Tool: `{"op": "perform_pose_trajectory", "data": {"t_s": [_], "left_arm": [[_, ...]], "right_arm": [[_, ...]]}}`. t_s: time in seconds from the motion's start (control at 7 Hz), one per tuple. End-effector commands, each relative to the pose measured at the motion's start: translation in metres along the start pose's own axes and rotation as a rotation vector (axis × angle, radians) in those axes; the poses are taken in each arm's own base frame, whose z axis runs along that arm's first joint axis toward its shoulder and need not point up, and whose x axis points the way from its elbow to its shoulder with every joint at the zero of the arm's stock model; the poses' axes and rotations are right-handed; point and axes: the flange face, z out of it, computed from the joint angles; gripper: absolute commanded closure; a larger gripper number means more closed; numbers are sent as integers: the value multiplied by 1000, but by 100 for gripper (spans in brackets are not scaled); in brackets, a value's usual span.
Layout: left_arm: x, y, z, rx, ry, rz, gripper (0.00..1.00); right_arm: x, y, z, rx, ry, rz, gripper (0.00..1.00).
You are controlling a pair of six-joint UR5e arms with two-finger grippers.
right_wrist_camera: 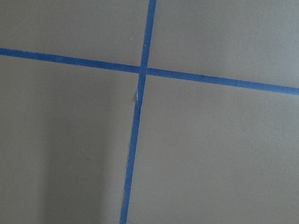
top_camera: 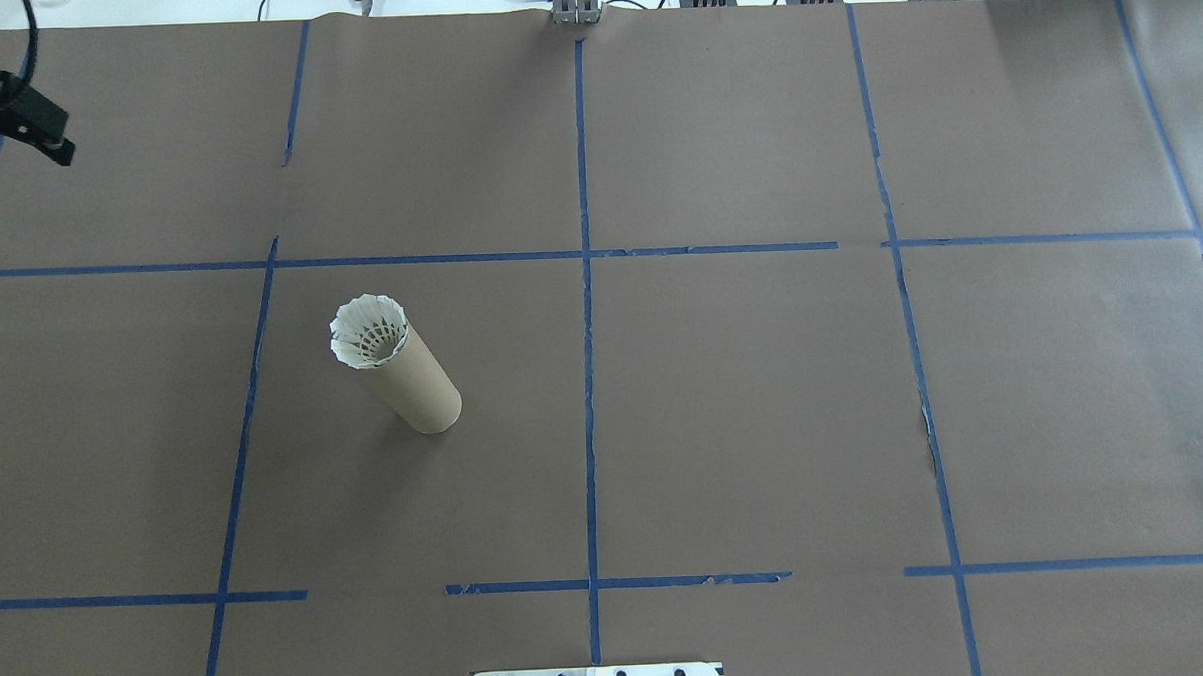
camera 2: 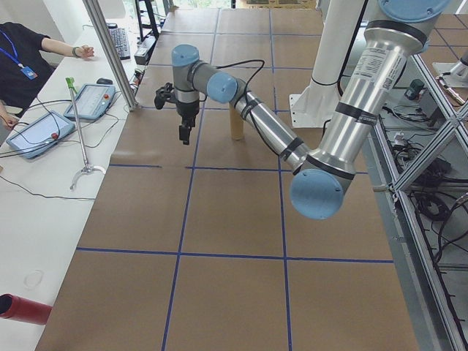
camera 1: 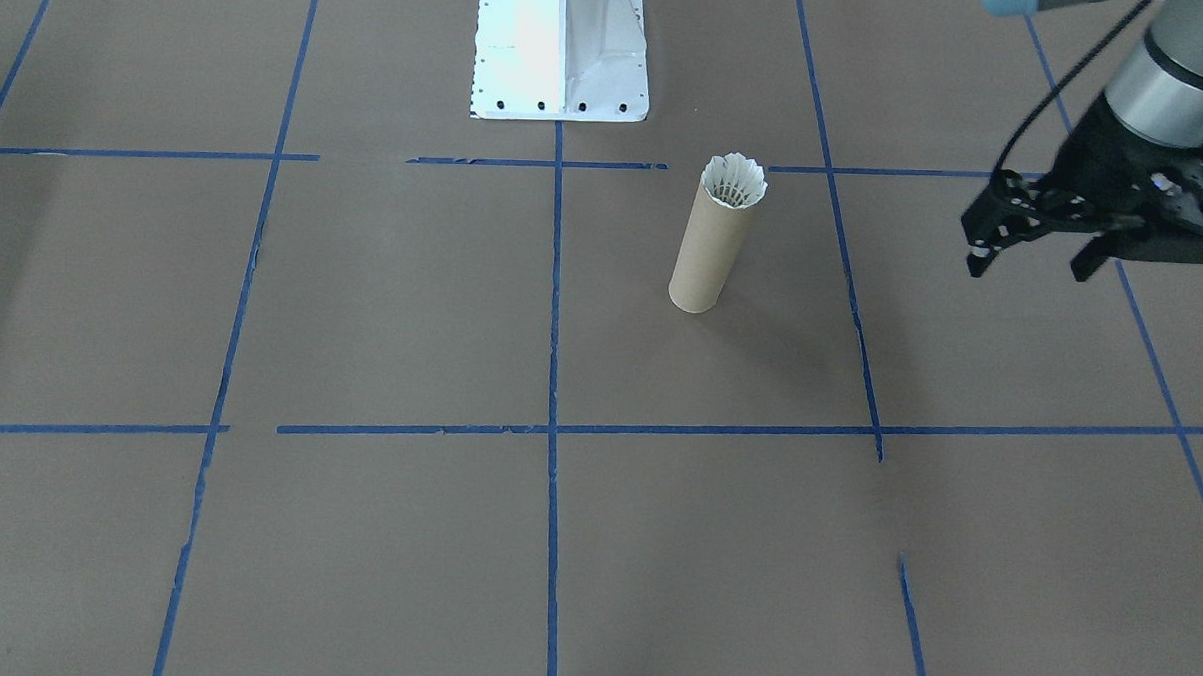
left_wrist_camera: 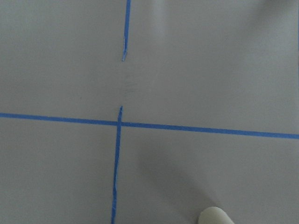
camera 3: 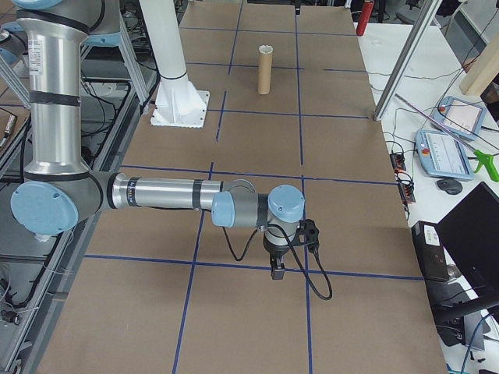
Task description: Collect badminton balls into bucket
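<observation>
The bucket (camera 1: 702, 253) is a brown cardboard tube standing upright on the brown paper, left of centre in the overhead view (top_camera: 421, 382). A white feather badminton ball (camera 1: 734, 182) sits in its top with the skirt flaring above the rim (top_camera: 368, 330). My left gripper (camera 1: 1032, 263) hangs open and empty above the table, well off to the bucket's side, at the far left corner in the overhead view (top_camera: 9, 147). My right gripper (camera 3: 277, 269) shows only in the exterior right view, far from the bucket (camera 3: 265, 70); whether it is open or shut I cannot tell.
The white pedestal base (camera 1: 561, 66) stands behind the bucket at the robot's edge. Blue tape lines grid the paper. A side bench holds tablets (camera 2: 91, 101), a metal pole (camera 2: 110, 51) and a red cylinder (camera 2: 22, 308); a person (camera 2: 22, 51) sits there.
</observation>
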Motion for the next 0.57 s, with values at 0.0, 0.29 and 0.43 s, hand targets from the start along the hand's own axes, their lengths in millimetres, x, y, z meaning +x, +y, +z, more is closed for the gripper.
{"op": "perform_pose_trajectory", "data": {"t_s": [0.0, 0.29, 0.43], "left_arm": [[-174, 31, 23, -59, -47, 60, 0], [-298, 106, 54, -95, 36, -34, 0], [-318, 140, 80, -149, 44, -95, 0]], "right_arm": [[0, 0, 0, 0, 0, 0, 0], [0, 0, 0, 0, 0, -1, 0], [0, 0, 0, 0, 0, 0, 0]]}}
